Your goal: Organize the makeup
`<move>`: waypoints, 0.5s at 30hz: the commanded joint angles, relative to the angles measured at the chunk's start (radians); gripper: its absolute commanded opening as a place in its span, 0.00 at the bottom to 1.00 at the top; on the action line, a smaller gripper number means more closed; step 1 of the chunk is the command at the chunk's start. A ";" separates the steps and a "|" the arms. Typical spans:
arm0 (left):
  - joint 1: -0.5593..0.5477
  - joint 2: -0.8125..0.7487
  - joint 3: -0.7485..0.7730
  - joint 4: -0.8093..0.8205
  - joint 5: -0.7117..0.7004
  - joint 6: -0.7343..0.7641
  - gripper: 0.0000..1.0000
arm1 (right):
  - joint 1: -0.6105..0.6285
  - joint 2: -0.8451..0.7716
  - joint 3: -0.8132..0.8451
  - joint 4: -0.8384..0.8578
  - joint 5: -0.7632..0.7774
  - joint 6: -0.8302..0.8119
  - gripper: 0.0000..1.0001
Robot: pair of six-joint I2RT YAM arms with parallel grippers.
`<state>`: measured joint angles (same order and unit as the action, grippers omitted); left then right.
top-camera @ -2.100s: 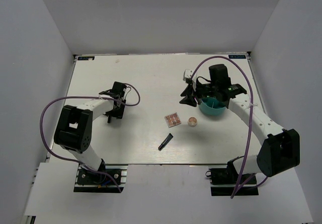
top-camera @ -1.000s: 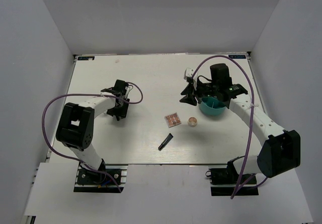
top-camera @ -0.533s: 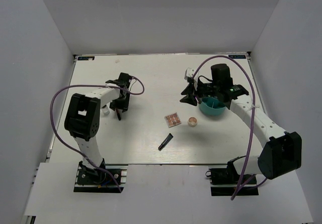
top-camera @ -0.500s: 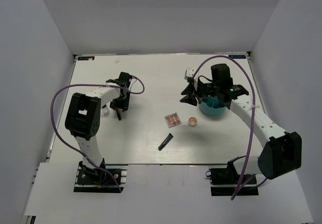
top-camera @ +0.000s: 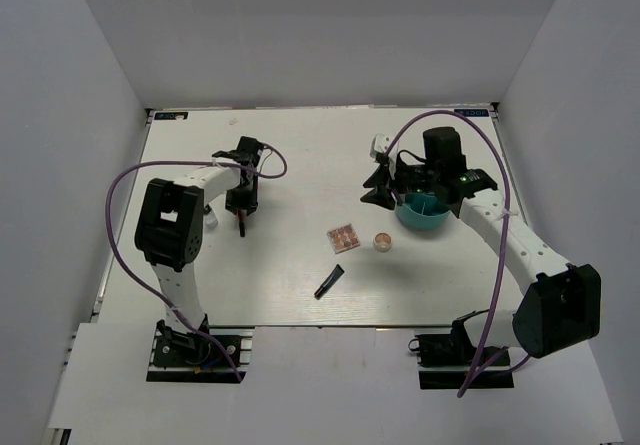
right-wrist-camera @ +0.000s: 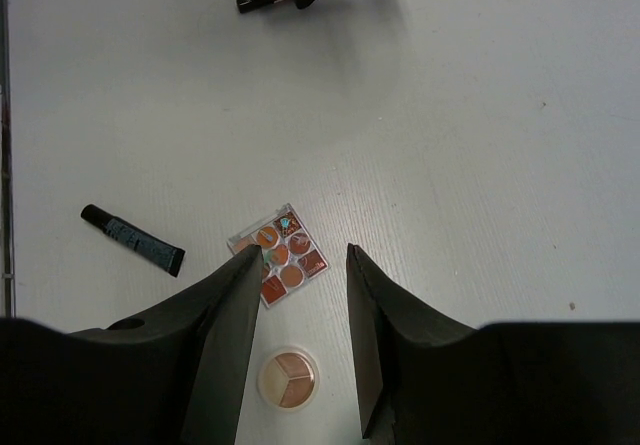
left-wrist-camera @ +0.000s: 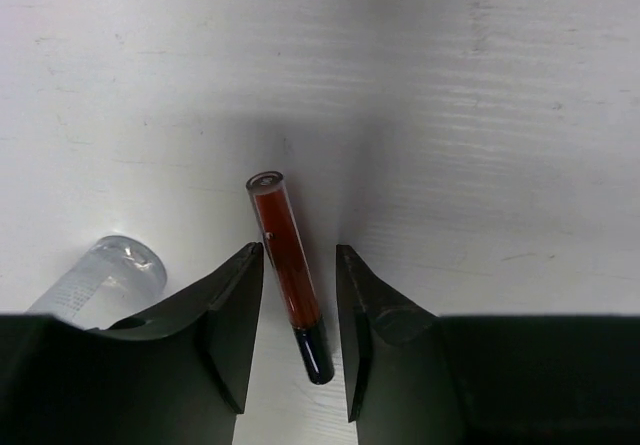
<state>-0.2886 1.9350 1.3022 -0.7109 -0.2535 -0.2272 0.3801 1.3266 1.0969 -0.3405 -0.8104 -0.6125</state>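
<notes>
In the overhead view the left gripper [top-camera: 240, 209] was seen lowered to the table [top-camera: 300, 145] in the upper left part of the frame. The thin red-black pencil [top-camera: 240, 228] showed just below it, and the white bottle [top-camera: 211, 219] lay just to its left.

In the left wrist view the pencil [left-wrist-camera: 288, 285] was found lying flat between the two black fingers [left-wrist-camera: 232, 310]. Its red barrel pointed toward the upper middle of the frame and its black end toward the bottom. The jaws were spread narrowly around it. The finger on the left of the frame was at or against the barrel, while a bare strip of table could be made out between the barrel and the other finger, so no pinch was shown. The bottle [left-wrist-camera: 105, 277] was seen at the lower left, partly hidden behind that finger.

The right gripper [top-camera: 376, 192] was held above the table in the upper right of the overhead view, just left of the teal round cup [top-camera: 422, 215]. In the right wrist view its fingers [right-wrist-camera: 225, 335] were parted, with nothing gripped between them. On the table beneath were seen the square palette [right-wrist-camera: 280, 257] at centre, the round compact [right-wrist-camera: 286, 380] near the bottom edge and the short black tube [right-wrist-camera: 133, 240] at the left, each apart from the others.
</notes>
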 commanded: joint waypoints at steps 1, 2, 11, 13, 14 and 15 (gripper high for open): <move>0.011 0.117 -0.034 0.048 0.121 -0.057 0.44 | -0.009 -0.029 0.000 0.017 -0.007 -0.003 0.46; 0.011 0.122 -0.024 0.050 0.131 -0.058 0.43 | -0.007 -0.027 0.001 0.018 -0.009 -0.001 0.46; 0.011 0.111 -0.037 0.094 0.230 -0.104 0.24 | -0.020 -0.033 -0.003 0.017 0.001 0.000 0.46; 0.002 0.094 -0.069 0.132 0.252 -0.110 0.20 | -0.020 -0.038 -0.006 0.018 0.002 0.000 0.46; 0.002 0.073 -0.079 0.158 0.301 -0.110 0.16 | -0.023 -0.040 -0.009 0.020 0.004 0.005 0.46; -0.012 0.061 -0.089 0.171 0.312 -0.107 0.15 | -0.027 -0.041 -0.009 0.021 0.014 0.010 0.46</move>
<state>-0.2764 1.9427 1.3018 -0.5812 -0.0875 -0.3046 0.3637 1.3174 1.0966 -0.3401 -0.8082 -0.6109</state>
